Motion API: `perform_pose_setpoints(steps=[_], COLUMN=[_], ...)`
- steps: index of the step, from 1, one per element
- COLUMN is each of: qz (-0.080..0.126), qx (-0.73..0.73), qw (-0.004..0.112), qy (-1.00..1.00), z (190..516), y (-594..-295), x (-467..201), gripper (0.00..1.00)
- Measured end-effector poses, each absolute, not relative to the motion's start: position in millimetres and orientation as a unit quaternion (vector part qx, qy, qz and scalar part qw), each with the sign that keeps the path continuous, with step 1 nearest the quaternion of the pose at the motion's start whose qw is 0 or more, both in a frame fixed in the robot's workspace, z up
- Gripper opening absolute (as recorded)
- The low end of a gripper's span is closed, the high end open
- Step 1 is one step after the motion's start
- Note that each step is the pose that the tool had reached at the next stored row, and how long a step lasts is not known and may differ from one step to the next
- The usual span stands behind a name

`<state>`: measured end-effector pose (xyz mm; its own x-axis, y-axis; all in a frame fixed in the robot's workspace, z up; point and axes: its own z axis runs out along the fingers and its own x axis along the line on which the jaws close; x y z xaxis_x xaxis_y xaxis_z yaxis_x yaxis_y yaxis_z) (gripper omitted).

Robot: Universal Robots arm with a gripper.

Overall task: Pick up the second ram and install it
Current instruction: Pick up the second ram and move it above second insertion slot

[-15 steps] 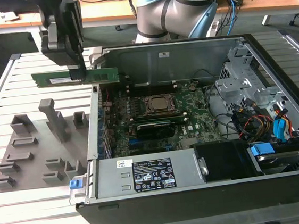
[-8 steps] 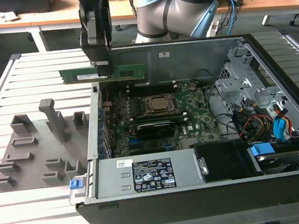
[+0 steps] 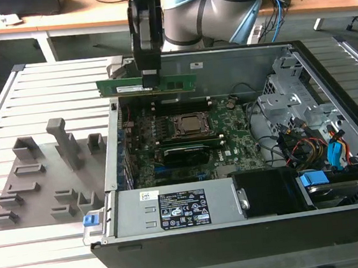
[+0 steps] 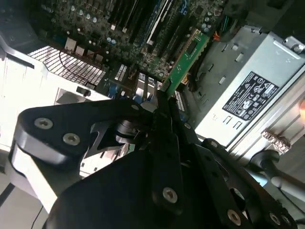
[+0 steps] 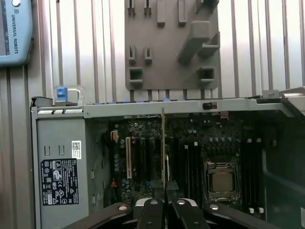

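Observation:
My gripper (image 3: 151, 79) is shut on the second ram (image 3: 148, 85), a long green stick held level and on edge above the far left part of the open computer case (image 3: 327, 80). It hangs clear above the motherboard (image 3: 230, 135), on the far side of the CPU socket (image 3: 193, 125). In the second wrist view the ram (image 4: 188, 59) juts out from between the black fingers (image 4: 164, 119) toward the board. In the first wrist view the ram (image 5: 163, 143) shows edge-on as a thin line over the slots, beside the socket (image 5: 221, 180), with the gripper (image 5: 164, 191) clamped on it.
A grey plastic holder tray (image 3: 43, 180) lies on the slatted table at the exterior view's left of the case. A silver power supply (image 3: 180, 207) fills the case's near side, and drive cages with cables (image 3: 308, 139) sit at the exterior view's right. A teach pendant (image 5: 14, 28) rests on the table.

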<state>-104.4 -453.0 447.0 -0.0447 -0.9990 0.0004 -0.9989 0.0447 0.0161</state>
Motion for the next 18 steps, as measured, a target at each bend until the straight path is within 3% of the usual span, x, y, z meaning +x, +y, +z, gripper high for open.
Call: perform_pose_setpoints(steps=[18], qz=[-0.007], qx=[0.691], qw=[0.007], qy=[-0.723], z=[447.0], y=[-448.7], x=[5.9], gripper=[0.13])
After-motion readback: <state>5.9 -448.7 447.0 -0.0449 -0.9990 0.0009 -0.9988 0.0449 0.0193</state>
